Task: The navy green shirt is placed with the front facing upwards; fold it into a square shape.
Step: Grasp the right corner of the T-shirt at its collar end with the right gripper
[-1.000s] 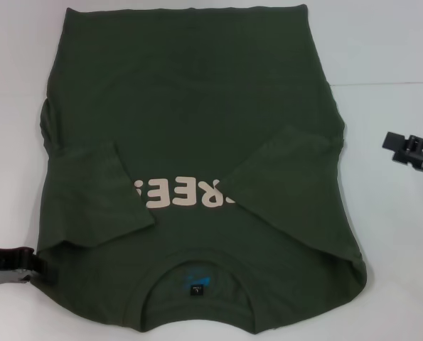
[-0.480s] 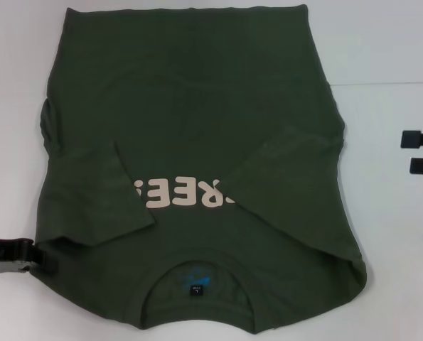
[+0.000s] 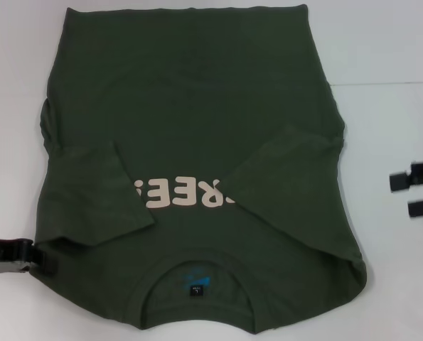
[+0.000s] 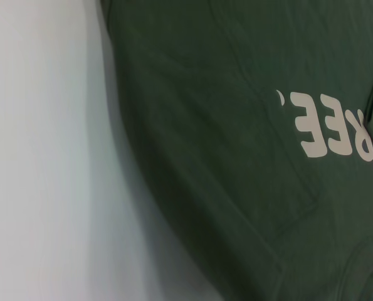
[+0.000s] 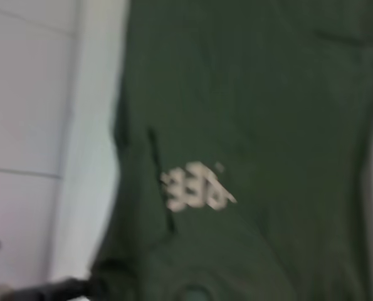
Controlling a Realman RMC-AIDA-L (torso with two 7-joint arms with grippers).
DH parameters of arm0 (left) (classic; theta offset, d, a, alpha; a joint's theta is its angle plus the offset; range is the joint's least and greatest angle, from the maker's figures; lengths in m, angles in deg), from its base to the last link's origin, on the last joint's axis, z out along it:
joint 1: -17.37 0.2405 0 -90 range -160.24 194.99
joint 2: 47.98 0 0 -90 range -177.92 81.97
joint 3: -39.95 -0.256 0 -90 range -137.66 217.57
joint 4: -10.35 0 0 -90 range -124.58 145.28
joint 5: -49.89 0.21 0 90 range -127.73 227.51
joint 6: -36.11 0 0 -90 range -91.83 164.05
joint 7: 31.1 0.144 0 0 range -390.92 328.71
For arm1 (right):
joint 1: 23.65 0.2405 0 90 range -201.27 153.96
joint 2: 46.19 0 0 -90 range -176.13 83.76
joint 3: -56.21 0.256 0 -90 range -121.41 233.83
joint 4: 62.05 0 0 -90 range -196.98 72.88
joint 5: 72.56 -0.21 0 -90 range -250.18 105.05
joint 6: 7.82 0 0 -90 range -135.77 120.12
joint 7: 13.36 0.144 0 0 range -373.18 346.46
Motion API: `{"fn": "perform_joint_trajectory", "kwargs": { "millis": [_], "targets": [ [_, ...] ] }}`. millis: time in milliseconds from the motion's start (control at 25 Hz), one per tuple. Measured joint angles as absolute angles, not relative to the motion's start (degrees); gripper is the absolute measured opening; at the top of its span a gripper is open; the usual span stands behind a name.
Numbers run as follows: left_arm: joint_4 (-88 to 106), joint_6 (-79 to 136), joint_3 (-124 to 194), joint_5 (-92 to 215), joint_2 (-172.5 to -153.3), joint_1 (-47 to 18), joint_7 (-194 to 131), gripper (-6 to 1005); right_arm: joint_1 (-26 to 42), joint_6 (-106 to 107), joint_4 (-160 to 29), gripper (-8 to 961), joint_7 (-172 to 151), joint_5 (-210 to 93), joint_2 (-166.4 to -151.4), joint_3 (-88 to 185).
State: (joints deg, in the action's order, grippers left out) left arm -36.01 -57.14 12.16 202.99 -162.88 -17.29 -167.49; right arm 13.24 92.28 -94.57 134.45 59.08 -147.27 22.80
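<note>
Beside shirt (image 3: 197, 142) edges: left claw (image 3: 37, 261) touching, right claw (image 3: 415, 193) apart.

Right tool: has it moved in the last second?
Yes. The right tool has dropped lower beside the shirt, toward the robot, and now sits open.

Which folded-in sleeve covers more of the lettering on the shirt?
The sleeve on the robot's right: its tip overlaps the end of the pale lettering, while the left sleeve covers part of the other end.
</note>
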Motion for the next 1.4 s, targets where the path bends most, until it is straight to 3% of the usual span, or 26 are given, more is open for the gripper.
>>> {"fn": "perform_joint_trajectory", "kwargs": {
  "millis": [360,760,1400],
  "targets": [
    [-35.97,-57.13,12.28,202.99,-162.93,-16.87,-167.44,58,17.08,92.01,-94.68,914,136.03,70.26,-149.19,17.01],
    [-35.71,-57.14,12.25,202.99,-162.83,-16.9,-167.25,62,17.69,87.31,-94.68,913,135.54,71.89,-153.15,15.36],
    [-35.62,-57.14,12.63,202.99,-162.78,-16.55,-166.97,69,17.81,82.98,-94.04,900,135.36,71.95,-156.16,14.19]
  ]
}}
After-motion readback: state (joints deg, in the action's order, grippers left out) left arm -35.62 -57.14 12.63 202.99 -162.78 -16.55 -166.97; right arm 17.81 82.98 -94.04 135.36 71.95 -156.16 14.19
